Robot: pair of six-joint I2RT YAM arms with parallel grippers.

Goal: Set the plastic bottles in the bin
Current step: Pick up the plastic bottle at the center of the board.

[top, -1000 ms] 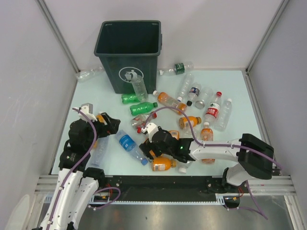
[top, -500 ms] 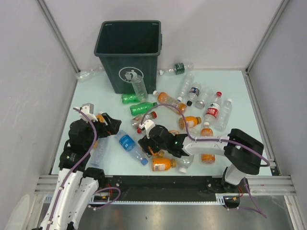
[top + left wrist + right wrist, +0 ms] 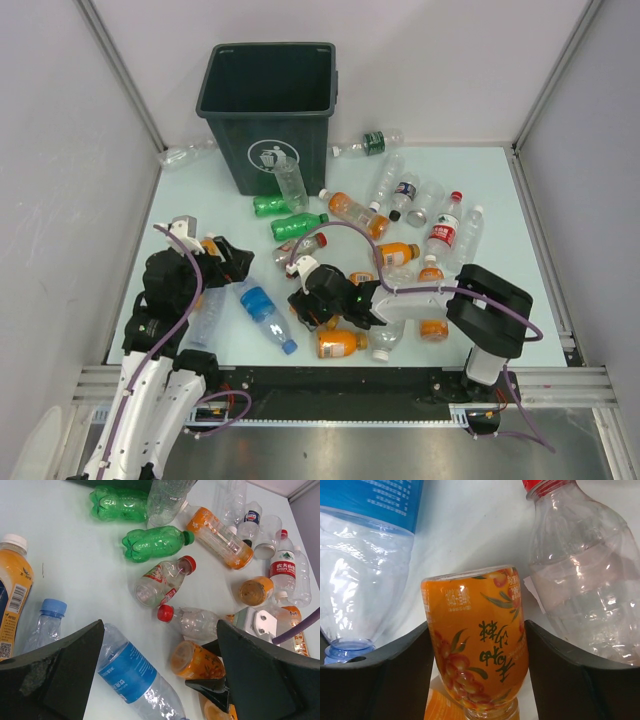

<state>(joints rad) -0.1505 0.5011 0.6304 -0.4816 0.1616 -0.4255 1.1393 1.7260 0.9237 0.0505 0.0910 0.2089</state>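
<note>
Orange bottle [image 3: 475, 645] lies on its side on the table [image 3: 185, 210], between the fingers of the right gripper [image 3: 476, 625]. The jaws are at a middling width and touch both its sides. A blue-label bottle [image 3: 365, 555] lies just to one side of it and a clear red-cap bottle [image 3: 580, 570] just to the other. The left gripper [image 3: 160, 680] hangs wide open and holds nothing, above the blue-label bottle near the table's left side. The bin [image 3: 235, 140] stands upright at the far edge with a clear bottle [image 3: 291, 183] against its front. Two green bottles [image 3: 298, 224] lie near its foot, and most of the other bottles [image 3: 445, 232] are scattered to the right.
</note>
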